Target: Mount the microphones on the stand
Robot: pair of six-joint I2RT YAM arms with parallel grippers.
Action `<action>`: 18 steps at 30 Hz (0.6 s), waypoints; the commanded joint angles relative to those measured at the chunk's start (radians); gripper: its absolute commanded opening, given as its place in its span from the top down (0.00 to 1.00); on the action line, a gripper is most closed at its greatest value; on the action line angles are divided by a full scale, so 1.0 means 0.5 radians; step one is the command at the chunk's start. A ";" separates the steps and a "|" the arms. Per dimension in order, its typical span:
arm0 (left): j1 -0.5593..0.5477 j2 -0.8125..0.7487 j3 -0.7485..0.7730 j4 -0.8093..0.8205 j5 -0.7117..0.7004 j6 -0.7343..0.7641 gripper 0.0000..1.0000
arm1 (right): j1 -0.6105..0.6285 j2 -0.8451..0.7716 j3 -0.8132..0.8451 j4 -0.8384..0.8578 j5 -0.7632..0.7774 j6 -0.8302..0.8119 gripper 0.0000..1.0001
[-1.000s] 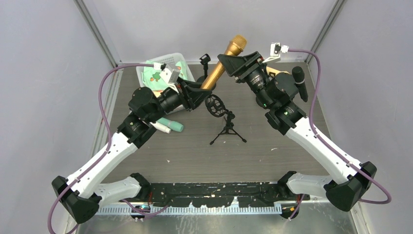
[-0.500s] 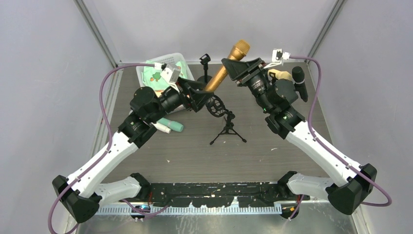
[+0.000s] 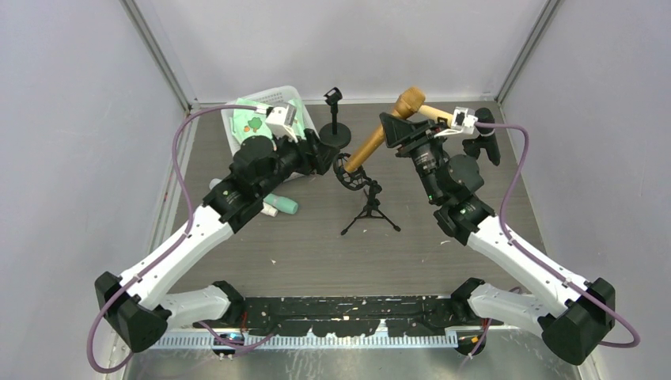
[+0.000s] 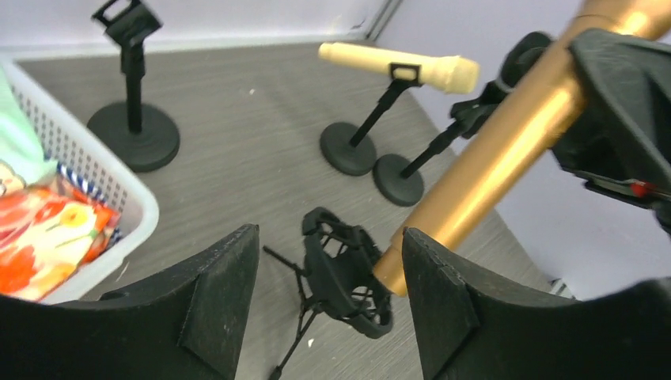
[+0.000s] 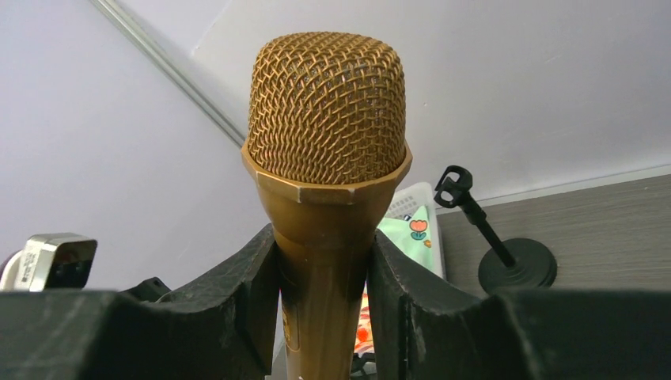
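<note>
My right tool (image 5: pixel 320 269) clamped on brown mic (image 3: pixel 368 148), tail well above shock mount (image 4: pixel 344 273). My left tool (image 4: pixel 328 293) open, empty, flanking mount. Risk: tilted entry misses mount, topples light tripod (image 3: pixel 370 214).

The left arm (image 3: pixel 178 249) and right arm (image 3: pixel 518 249) were clad in white shells, joined by black housings. Purple cables (image 3: pixel 180 150) were run along both. Black wedge-shaped fingers (image 4: pixel 214 305) were fitted to the left gripper (image 4: pixel 331 237).
</note>
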 commanded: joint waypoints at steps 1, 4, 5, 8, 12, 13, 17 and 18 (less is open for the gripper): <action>0.004 0.088 0.130 -0.161 -0.153 -0.083 0.34 | -0.011 -0.065 -0.091 0.376 0.085 -0.143 0.99; 0.005 0.150 0.139 -0.173 -0.128 -0.106 0.37 | -0.011 -0.072 -0.145 0.474 0.074 -0.208 0.99; 0.005 0.165 0.139 -0.171 -0.127 -0.112 0.38 | -0.010 -0.067 -0.164 0.508 0.074 -0.234 0.99; 0.005 0.195 0.135 -0.174 -0.124 -0.125 0.41 | -0.012 -0.066 -0.218 0.606 0.092 -0.289 0.99; 0.005 0.224 0.120 -0.180 -0.111 -0.140 0.43 | -0.012 -0.050 -0.233 0.649 0.060 -0.336 0.99; 0.005 0.230 0.114 -0.180 -0.103 -0.142 0.45 | -0.010 -0.045 -0.233 0.651 0.050 -0.339 0.99; 0.005 0.246 0.103 -0.177 -0.059 -0.153 0.52 | -0.011 -0.033 -0.257 0.656 0.011 -0.346 0.99; 0.005 0.248 0.100 -0.179 -0.049 -0.155 0.54 | -0.012 -0.033 -0.266 0.655 -0.006 -0.348 0.99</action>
